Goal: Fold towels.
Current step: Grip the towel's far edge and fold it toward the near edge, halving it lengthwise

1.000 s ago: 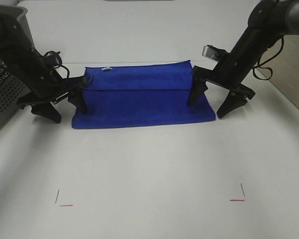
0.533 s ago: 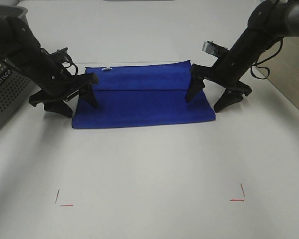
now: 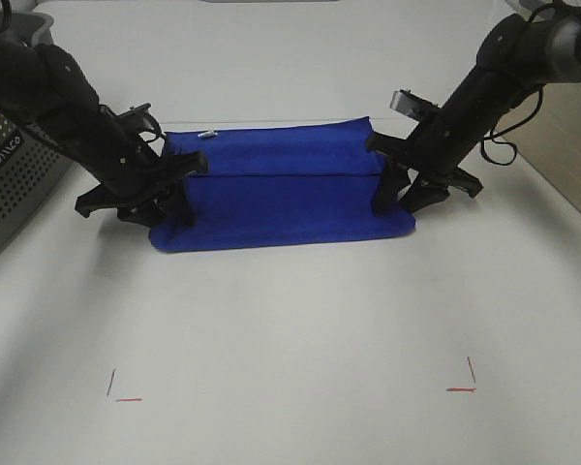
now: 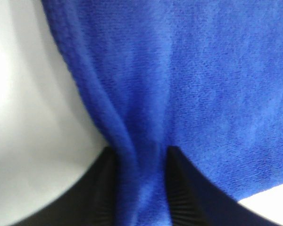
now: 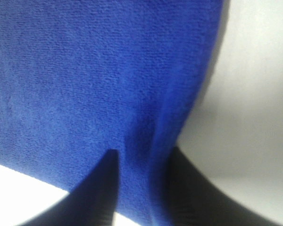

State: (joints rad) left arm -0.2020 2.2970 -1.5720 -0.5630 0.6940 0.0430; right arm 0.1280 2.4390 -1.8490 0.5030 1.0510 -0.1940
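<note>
The royal-blue towel (image 3: 281, 189) lies folded lengthwise in the middle of the white table, with a small white tag (image 3: 207, 135) at its far left corner. My left gripper (image 3: 171, 199) is closing on the towel's left end, and the left wrist view shows blue towel (image 4: 203, 70) and white table. At the towel's right end my right gripper (image 3: 403, 194) is closing too. In the right wrist view the towel's edge lies on the table.
A grey perforated basket (image 3: 10, 184) stands at the table's left edge, close behind the left arm. Red corner marks (image 3: 126, 397) (image 3: 462, 387) sit near the front of the table (image 3: 290, 320). A wooden floor strip shows at the far right.
Both grippers are closing on the towel's short ends. The left one shifted right onto the cloth, and the towel's front corners have drawn slightly inward.
</note>
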